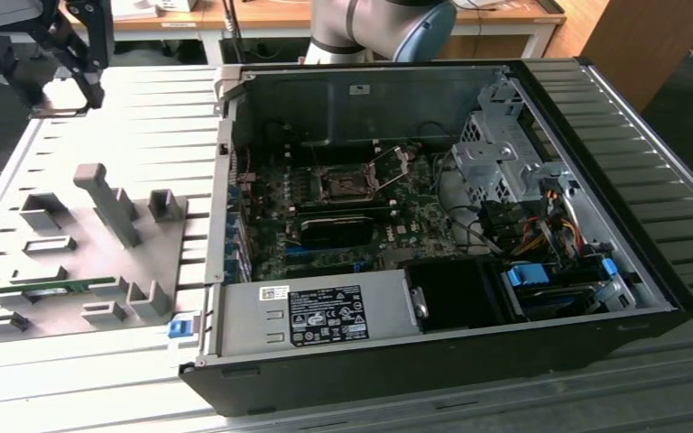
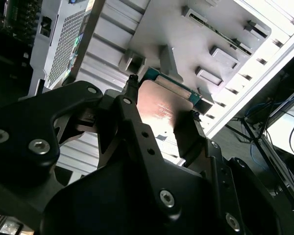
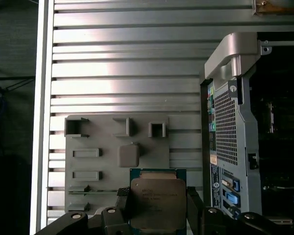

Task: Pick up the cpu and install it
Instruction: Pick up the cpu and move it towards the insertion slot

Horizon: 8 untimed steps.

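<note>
- Gripper: raised, to the exterior view's left of the computer case; closed on the cpu's opposite edges.
- Cpu: clear of the grey holder plate beside the case; you should carry it level, never tilted.

The cpu has a silver-grey top and a thin green rim; in the second wrist view that top takes on a coppery-pink sheen. The gripper is matt black with silver screw heads. The table is pale silver, striped with long parallel ribs. The tray is plain grey. The case is black outside and grey inside, with a green board, yellow and orange cables and a blue clip.
</note>
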Motion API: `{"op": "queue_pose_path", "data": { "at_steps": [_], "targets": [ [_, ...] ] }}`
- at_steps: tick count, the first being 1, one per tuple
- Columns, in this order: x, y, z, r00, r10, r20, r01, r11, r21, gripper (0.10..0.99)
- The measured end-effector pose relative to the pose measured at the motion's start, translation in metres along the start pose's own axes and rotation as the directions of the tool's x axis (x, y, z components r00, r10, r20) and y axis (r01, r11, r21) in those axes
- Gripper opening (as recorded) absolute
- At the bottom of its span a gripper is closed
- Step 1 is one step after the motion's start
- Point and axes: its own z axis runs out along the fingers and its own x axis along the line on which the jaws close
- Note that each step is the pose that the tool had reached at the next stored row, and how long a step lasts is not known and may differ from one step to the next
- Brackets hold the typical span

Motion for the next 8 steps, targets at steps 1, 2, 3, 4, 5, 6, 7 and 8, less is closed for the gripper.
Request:
{"op": "queue_pose_path", "data": {
  "at_steps": [1, 2, 3, 4, 5, 6, 7, 8],
  "targets": [
    [-0.0018, 0.0001, 0.0000, 1.0000, 0.000, 0.0000, 0.000, 1.0000, 0.000, 0.541],
    [-0.0036, 0.0001, -0.0001, 1.0000, 0.000, -0.0001, 0.000, 1.0000, 0.000, 0.541],
    [-0.0055, 0.0002, -0.0001, 1.0000, 0.000, -0.0001, 0.000, 1.0000, 0.000, 0.541],
    [-0.0075, 0.0002, -0.0002, 1.0000, 0.000, 0.0000, 0.000, 1.0000, 0.000, 0.541],
    [-0.0095, 0.0003, -0.0002, 1.0000, 0.000, 0.0000, 0.000, 1.0000, 0.000, 0.541],
    [-0.0117, 0.0004, -0.0003, 1.0000, 0.000, -0.0001, 0.000, 1.0000, 0.000, 0.541],
    [-0.0137, 0.0004, -0.0004, 1.0000, 0.000, -0.0001, 0.000, 1.0000, 0.000, 0.541],
    [-0.0158, 0.0005, -0.0004, 1.0000, 0.000, -0.0001, 0.000, 1.0000, 0.000, 0.541]
  ]
}}
